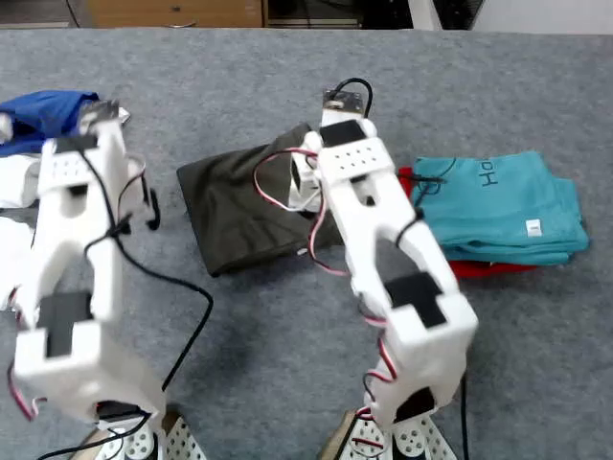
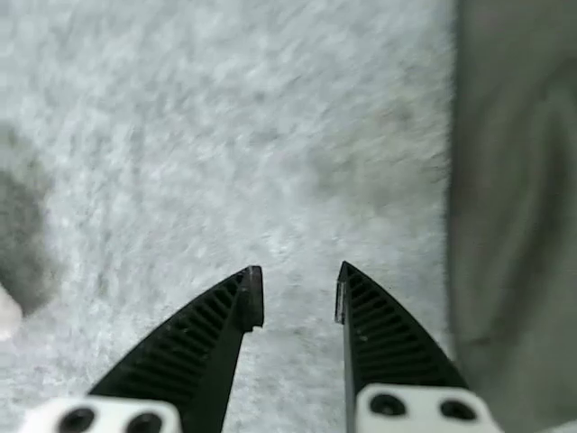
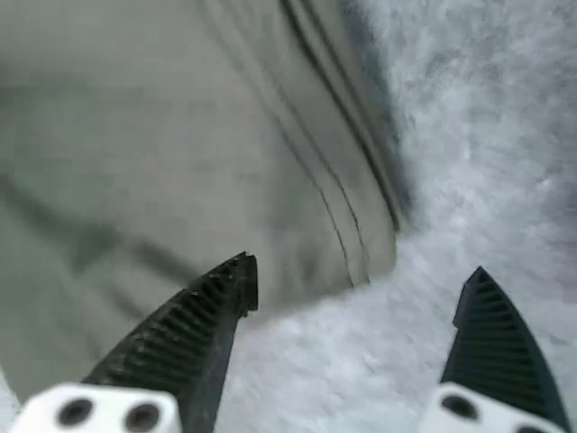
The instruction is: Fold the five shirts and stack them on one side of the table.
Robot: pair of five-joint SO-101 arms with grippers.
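An olive-green folded shirt (image 1: 244, 206) lies mid-table on the grey carpet; its edge shows in the left wrist view (image 2: 518, 180) and it is large in the right wrist view (image 3: 162, 135). My right gripper (image 3: 361, 289) hangs open over that shirt's corner, with one finger above the cloth and the other above carpet. My left gripper (image 2: 299, 293) is open over bare carpet just beside the olive shirt, holding nothing. A teal folded shirt (image 1: 503, 206) sits on a red one (image 1: 479, 266) at the right. A blue shirt (image 1: 43, 115) and white cloth (image 1: 14, 182) lie at the far left.
Grey carpet (image 1: 287, 355) covers the table, with open room at the front centre. Black and red-white cables (image 1: 192, 316) trail from the arms. Wooden furniture (image 1: 172, 11) stands beyond the table's far edge.
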